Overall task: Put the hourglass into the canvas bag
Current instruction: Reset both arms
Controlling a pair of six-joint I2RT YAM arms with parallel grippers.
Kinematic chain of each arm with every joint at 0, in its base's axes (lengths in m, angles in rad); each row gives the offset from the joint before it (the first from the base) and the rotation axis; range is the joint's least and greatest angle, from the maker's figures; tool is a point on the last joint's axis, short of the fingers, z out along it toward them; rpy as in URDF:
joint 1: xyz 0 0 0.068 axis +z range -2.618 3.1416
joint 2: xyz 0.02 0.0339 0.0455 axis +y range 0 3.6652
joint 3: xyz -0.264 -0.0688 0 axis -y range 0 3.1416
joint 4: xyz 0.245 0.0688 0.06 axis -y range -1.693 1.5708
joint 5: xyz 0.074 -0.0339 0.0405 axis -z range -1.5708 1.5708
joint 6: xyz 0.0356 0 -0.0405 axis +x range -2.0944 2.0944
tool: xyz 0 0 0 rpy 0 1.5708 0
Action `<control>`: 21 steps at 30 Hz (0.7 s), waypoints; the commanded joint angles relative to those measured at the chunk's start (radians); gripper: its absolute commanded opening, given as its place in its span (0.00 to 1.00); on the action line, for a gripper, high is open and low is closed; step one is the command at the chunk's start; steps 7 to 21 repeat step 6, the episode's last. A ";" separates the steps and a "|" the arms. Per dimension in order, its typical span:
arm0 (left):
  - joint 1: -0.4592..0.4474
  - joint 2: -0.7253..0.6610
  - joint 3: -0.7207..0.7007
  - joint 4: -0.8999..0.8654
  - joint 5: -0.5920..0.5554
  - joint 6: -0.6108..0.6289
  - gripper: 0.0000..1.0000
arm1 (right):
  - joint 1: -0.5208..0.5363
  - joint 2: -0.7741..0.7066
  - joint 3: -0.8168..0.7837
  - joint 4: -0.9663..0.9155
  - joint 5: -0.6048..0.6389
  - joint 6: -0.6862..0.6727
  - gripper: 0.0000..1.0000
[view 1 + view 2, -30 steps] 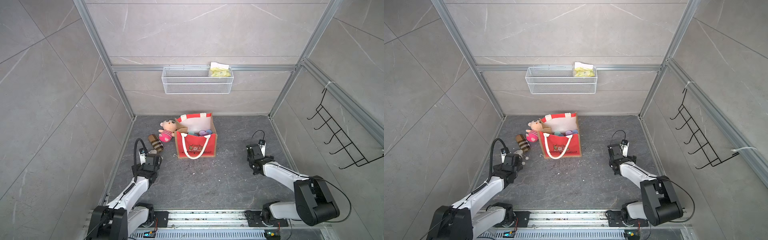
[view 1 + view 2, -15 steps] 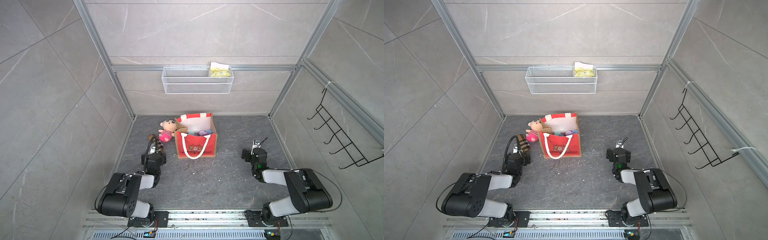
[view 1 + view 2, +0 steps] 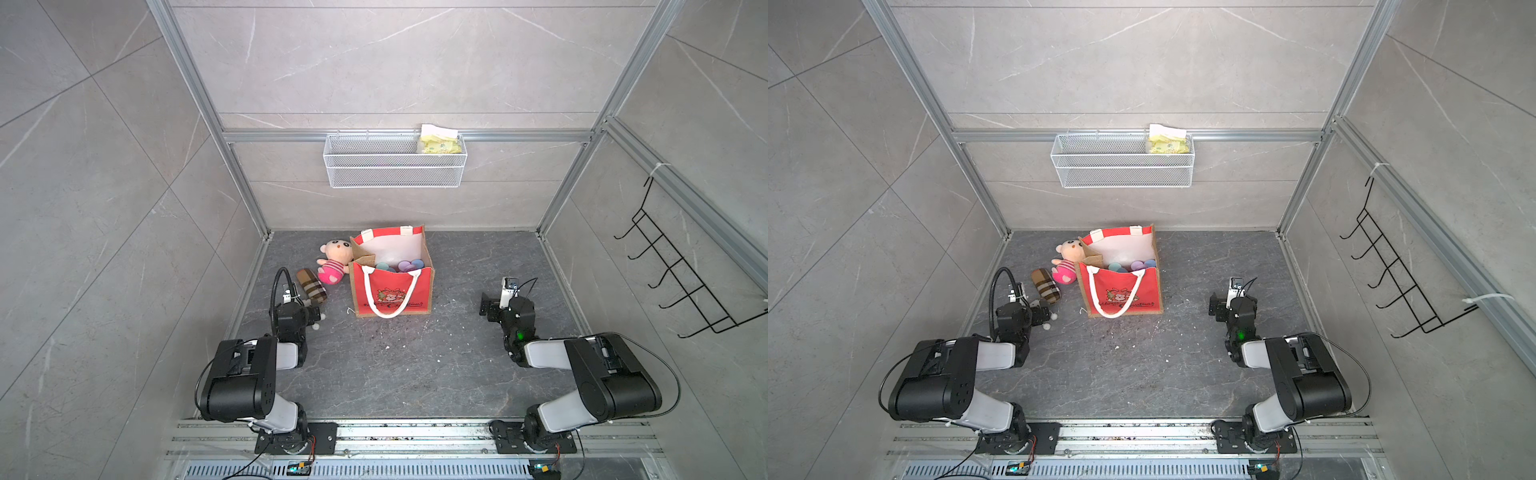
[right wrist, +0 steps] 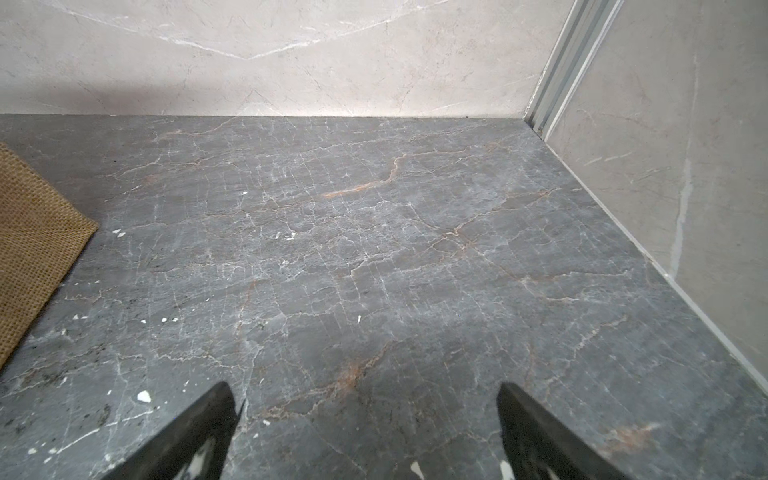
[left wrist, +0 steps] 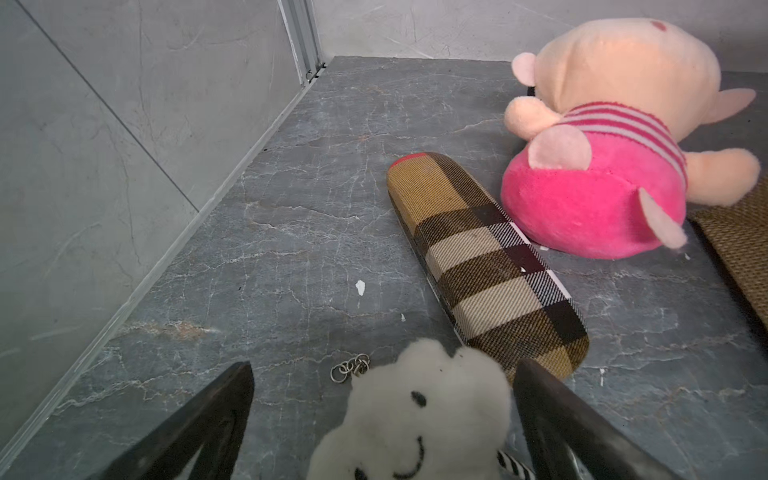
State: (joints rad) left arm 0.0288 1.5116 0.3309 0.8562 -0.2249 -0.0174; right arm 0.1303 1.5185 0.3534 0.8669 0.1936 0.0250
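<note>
Both top views showed the canvas bag [image 3: 419, 291] open, its print unreadable, and no hourglass that I could make out. The left wrist view had the left gripper [image 5: 382, 368] wide astride a white plush keyring [image 5: 415, 415], not squeezing it; the right wrist view had the right gripper [image 4: 365, 386] wide over bare floor [image 4: 374, 249], so finding the hourglass came first, I judged

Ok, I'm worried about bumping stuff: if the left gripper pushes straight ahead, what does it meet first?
Likely the white fluffy toy, lying right between the left gripper's open jaws; the plaid case lies just beyond.
</note>
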 commanded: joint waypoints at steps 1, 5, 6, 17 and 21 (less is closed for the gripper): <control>0.001 -0.014 0.018 0.009 0.021 -0.025 1.00 | -0.002 0.001 0.001 0.021 -0.010 -0.017 0.99; 0.002 -0.010 0.018 0.015 0.022 -0.021 1.00 | -0.002 0.002 0.000 0.023 -0.010 -0.015 0.99; 0.002 -0.011 0.018 0.014 0.018 -0.021 1.00 | -0.001 0.000 -0.001 0.027 -0.008 -0.015 0.99; 0.002 -0.011 0.018 0.014 0.018 -0.021 1.00 | -0.001 0.000 -0.001 0.027 -0.008 -0.015 0.99; 0.002 -0.011 0.018 0.014 0.018 -0.021 1.00 | -0.001 0.000 -0.001 0.027 -0.008 -0.015 0.99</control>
